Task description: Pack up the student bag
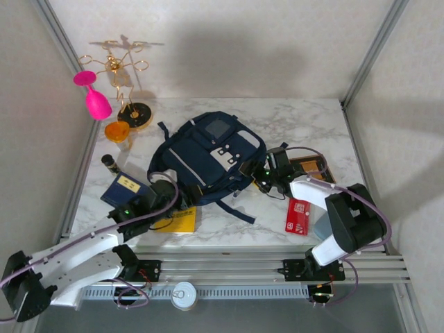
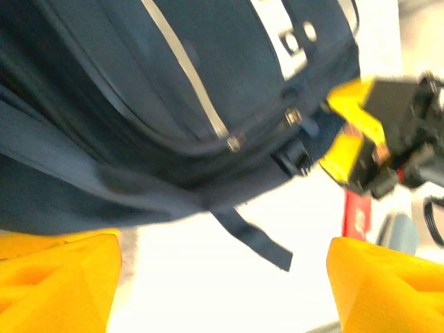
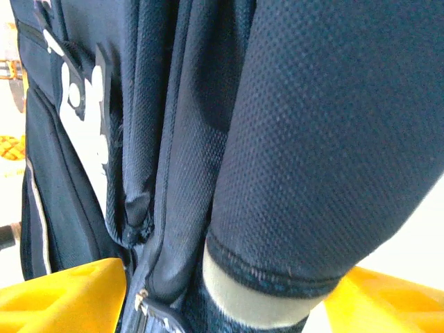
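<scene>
Table (image 1: 305,118): marble top that carries everything I'm working with.
Student bag (image 1: 208,156): lying flat mid-table between my two arms, front pocket up. The zips look closed from my left wrist camera, so I judge nothing is packed yet.
Right gripper (image 3: 229,291): at the bag's right flank, jaws wide apart and straddling a padded shoulder strap (image 3: 326,139). The view is very close, so I think the pads aren't biting, but I can't be sure.
Left gripper (image 2: 222,277): at the bag's lower left edge, jaws spread wide. Between them there is only bare table and a loose webbing tail (image 2: 253,239).
Loose items: a yellow book (image 1: 182,220) beneath my left arm and a red booklet (image 1: 298,216) near my right.
Zip pull (image 2: 232,143): a small metal tab just ahead of the left fingers.
Step in hand: opening the bag, by my reading. I'd close the right squarely on the strap to anchor the bag. Then I'd pinch the tab with the left and pull along the zip line, not upward, so the bag doesn't drag.
</scene>
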